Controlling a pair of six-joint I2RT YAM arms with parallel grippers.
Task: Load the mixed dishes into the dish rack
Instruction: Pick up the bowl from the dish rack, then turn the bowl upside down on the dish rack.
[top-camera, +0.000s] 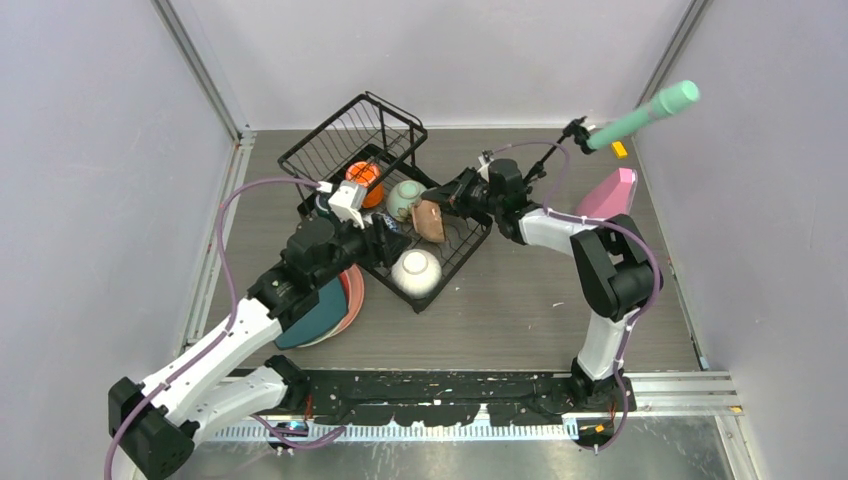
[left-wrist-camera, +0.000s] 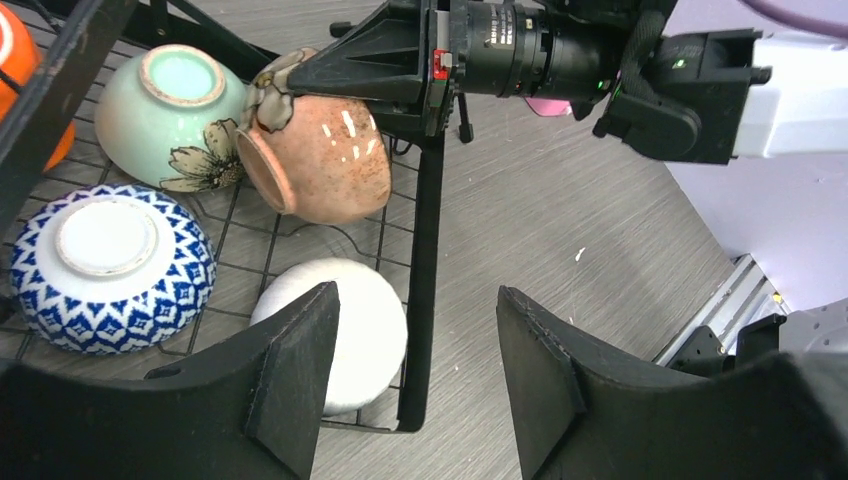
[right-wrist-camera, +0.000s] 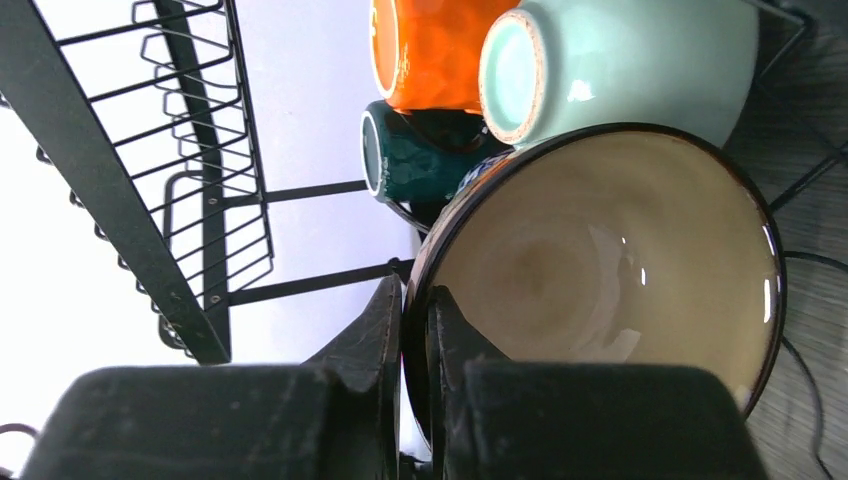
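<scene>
Bowls (left-wrist-camera: 110, 260) in the rack (left-wrist-camera: 425, 250) number four, mugs (right-wrist-camera: 430, 50) two.

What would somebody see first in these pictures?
Probably the right gripper pinching the rim of a tan bowl, tilted on its side just inside the black dish rack in the middle of the table. Around it in the rack sit a mint bowl, a blue-patterned bowl, a white bowl and an orange mug.

Right gripper (left-wrist-camera: 300, 72) holds the tan bowl (left-wrist-camera: 325, 160) beside the mint bowl (left-wrist-camera: 165, 110)
</scene>
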